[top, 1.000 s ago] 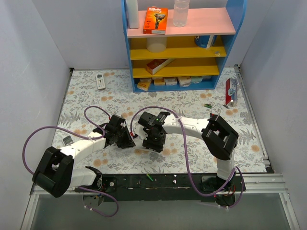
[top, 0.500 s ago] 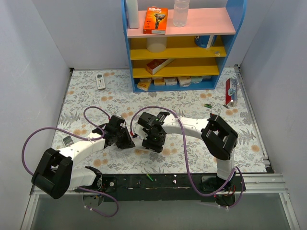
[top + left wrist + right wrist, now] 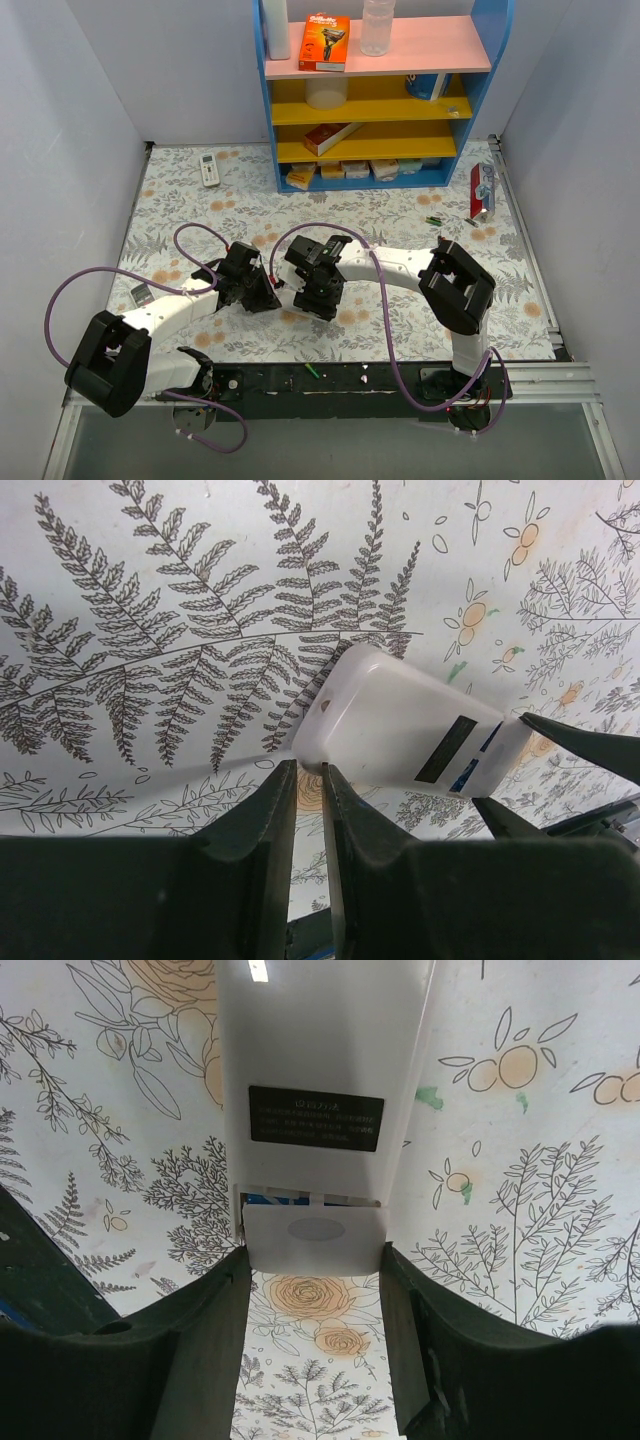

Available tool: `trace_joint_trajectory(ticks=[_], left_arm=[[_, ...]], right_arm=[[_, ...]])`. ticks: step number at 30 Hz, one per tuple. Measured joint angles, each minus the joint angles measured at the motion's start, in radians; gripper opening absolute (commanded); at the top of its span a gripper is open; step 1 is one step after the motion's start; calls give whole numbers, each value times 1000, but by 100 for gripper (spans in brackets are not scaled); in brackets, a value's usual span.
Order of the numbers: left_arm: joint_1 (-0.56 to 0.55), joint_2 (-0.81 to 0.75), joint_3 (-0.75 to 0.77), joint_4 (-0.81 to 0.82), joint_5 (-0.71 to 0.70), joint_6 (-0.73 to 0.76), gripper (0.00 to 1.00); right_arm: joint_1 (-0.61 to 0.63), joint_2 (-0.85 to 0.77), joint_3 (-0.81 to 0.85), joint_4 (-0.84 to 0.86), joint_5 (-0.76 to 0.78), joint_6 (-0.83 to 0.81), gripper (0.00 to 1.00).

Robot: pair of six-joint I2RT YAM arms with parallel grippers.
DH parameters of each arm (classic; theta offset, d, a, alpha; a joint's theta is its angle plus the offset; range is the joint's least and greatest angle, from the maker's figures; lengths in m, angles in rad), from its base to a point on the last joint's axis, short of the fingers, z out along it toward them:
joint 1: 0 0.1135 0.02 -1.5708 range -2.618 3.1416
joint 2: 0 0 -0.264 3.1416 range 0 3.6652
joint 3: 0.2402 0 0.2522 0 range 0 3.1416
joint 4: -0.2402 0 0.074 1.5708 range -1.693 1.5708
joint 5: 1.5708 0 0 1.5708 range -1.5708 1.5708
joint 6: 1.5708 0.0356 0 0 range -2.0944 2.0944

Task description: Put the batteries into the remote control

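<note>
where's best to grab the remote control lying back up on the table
Pinch the remote control across its long edges at the battery-cover end, coming from above: it lies flat, back up, narrow enough for the right pincer to span.

Bright, even overhead light; soft, faint shadows on worktop (image 3: 400, 215). Wrist views sharp on print, close foreground dark and soft. Small glare spot on remote control (image 3: 300, 1050).

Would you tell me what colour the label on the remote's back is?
Black label on the white remote control; best in the right wrist view.
</note>
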Motion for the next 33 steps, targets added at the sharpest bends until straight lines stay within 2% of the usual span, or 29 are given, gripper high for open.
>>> trace_joint_trajectory(ticks=[6, 17, 24, 33], left_arm=[[0, 0, -3, -5, 0, 0, 25], [0, 0, -3, -10, 0, 0, 28], [0, -12, -3, -21, -1, -2, 30], [0, -97, -3, -59, -43, -23, 31]], right_arm=[[3, 0, 0, 4, -5, 8, 52], [5, 0, 0, 10, -16, 24, 57], [5, 0, -4, 16, -19, 33, 48], [8, -1, -19, 33, 38, 72, 46]])
